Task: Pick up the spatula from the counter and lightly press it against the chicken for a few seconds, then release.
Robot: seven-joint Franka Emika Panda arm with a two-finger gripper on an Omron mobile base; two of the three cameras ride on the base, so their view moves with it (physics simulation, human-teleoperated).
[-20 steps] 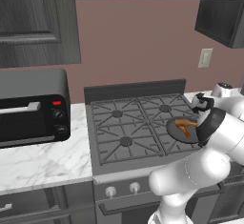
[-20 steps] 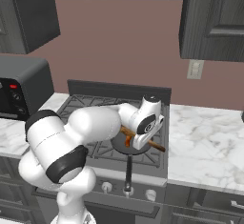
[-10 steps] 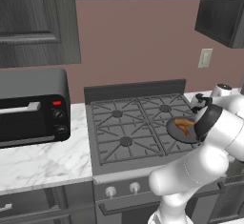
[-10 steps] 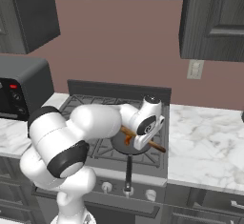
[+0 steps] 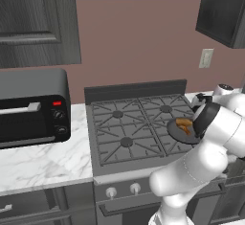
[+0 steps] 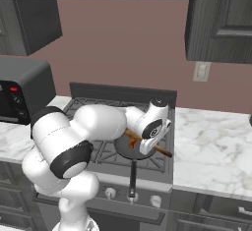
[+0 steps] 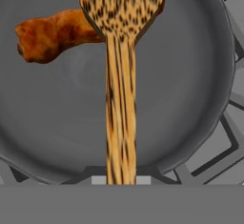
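A wooden spatula [image 7: 120,99] runs up the middle of the hand view, and its blade lies over the browned chicken drumstick [image 7: 47,35]. The chicken sits in a dark grey pan [image 7: 190,75] on the stove's front right burner. From the right base view, my gripper [image 6: 146,145] hangs over the pan [image 6: 127,152], shut on the spatula, whose handle [image 6: 162,150] sticks out to the right. Whether the blade touches the meat or hovers just above it I cannot tell. In the left base view the chicken [image 5: 183,123] shows in the pan [image 5: 176,133], partly behind my arm.
The pan's long handle [image 6: 132,176] points toward the stove front. A black toaster oven [image 5: 28,106] stands on the marble counter left of the gas stove [image 5: 127,128]. More marble counter [image 6: 216,146] lies to the right. Dark cabinets hang above.
The arm has shifted only slightly. The spatula stays over the chicken, still held.
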